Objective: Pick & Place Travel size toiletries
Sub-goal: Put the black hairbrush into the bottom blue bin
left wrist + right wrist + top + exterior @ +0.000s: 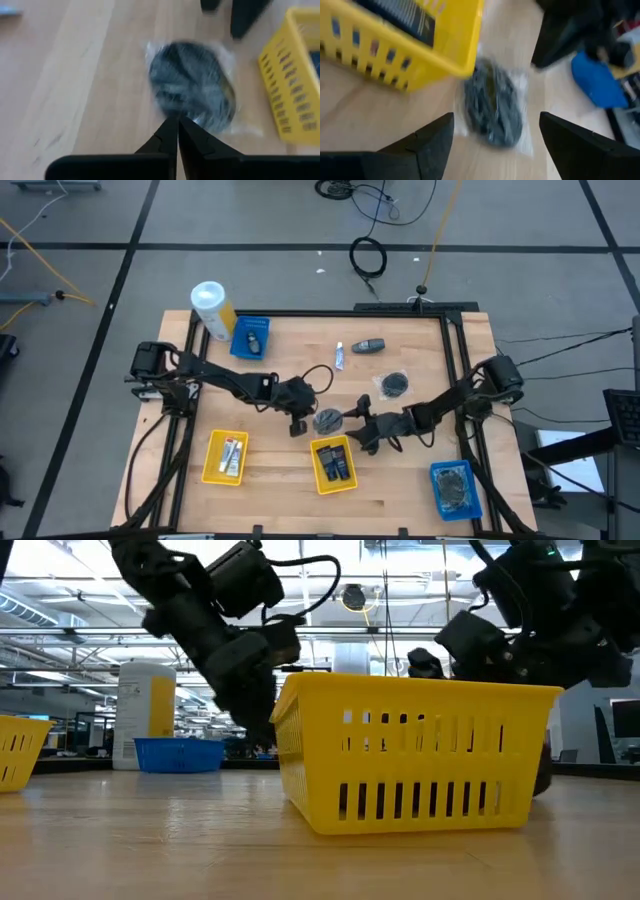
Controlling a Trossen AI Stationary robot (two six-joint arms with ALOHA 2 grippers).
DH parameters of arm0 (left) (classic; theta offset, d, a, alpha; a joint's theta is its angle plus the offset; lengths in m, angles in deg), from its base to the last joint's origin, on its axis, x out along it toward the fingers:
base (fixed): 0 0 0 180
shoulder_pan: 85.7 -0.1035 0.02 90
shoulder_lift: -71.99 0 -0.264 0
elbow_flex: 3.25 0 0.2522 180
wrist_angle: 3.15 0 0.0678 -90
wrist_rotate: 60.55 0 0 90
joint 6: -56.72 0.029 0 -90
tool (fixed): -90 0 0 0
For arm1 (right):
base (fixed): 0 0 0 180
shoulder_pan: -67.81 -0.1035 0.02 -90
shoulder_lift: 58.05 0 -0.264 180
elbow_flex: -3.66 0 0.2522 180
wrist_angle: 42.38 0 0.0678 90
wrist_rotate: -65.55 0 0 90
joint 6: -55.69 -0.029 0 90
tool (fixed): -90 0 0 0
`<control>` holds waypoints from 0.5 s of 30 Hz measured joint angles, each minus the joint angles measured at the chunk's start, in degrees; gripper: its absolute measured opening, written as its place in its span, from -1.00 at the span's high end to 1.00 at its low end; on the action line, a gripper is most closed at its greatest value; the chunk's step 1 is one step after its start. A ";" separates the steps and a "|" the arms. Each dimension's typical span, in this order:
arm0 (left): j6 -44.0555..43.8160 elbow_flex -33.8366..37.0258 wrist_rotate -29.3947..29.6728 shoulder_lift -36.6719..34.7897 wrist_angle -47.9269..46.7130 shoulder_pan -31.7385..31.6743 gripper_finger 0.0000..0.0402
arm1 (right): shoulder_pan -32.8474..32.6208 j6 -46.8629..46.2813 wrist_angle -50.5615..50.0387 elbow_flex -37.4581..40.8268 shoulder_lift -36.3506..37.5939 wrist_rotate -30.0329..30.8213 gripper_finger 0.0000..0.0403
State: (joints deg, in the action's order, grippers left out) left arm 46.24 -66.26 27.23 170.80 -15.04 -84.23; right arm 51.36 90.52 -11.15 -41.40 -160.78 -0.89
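A roundish grey clear-wrapped packet [328, 419] lies flat on the table just beyond a yellow tray [333, 463] that holds a dark item. My left gripper [298, 421] is shut and its tips [177, 121] point at the packet's [192, 85] near edge. My right gripper [361, 431] is open on the packet's other side. In the right wrist view its fingers [496, 117] stand apart on either side of the packet [495, 102] without touching it. In the low view the yellow tray [415, 750] hides the packet. My left gripper's shut fingertips [172, 127] come in low from the table's left and end at the packet's clear wrapper edge [200, 120]. I cannot tell whether they touch it. The packet lies flat on the table.
A white tube [340, 356], a dark bottle [370, 345] and another packet [395, 385] lie toward the far edge. A second yellow tray [225, 456] holds tubes. One blue tray [250, 337] sits by the white-and-yellow canister [212, 308], another [455, 487] near right.
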 joint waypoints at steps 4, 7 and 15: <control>-0.20 0.73 -1.88 2.07 5.28 0.01 0.93 | 1.60 2.29 0.86 -2.00 -2.63 -2.24 -0.39; -0.36 0.67 -2.44 3.92 7.15 0.04 0.98 | 2.85 2.85 -1.56 -3.90 -3.64 -4.44 -0.36; -1.51 0.55 -2.38 8.77 10.62 -0.25 0.92 | 3.46 2.75 -10.26 -5.19 -1.53 -4.23 -0.33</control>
State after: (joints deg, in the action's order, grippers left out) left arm 44.73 -65.71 24.86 179.57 -4.42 -84.48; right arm 54.82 93.27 -21.41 -46.59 -162.31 -5.12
